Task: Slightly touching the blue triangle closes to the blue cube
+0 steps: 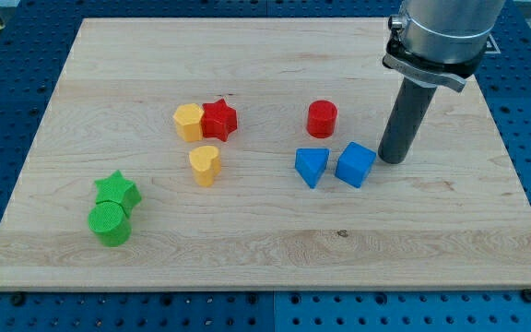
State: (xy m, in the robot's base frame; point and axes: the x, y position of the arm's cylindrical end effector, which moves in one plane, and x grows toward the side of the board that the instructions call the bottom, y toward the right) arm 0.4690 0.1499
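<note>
Camera view: my tip [393, 160] rests on the tabletop [265, 249] just right of the blue cube [355, 165]; I carry no gripper. The blue triangle [312, 167] sits just left of that cube, barely apart.

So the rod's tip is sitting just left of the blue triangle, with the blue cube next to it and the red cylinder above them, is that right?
Not quite. In the camera view my tip sits at the view's right of the blue cube, not left of the blue triangle. The rest holds: the cube is beside the triangle, and the red cylinder is above them.
</note>
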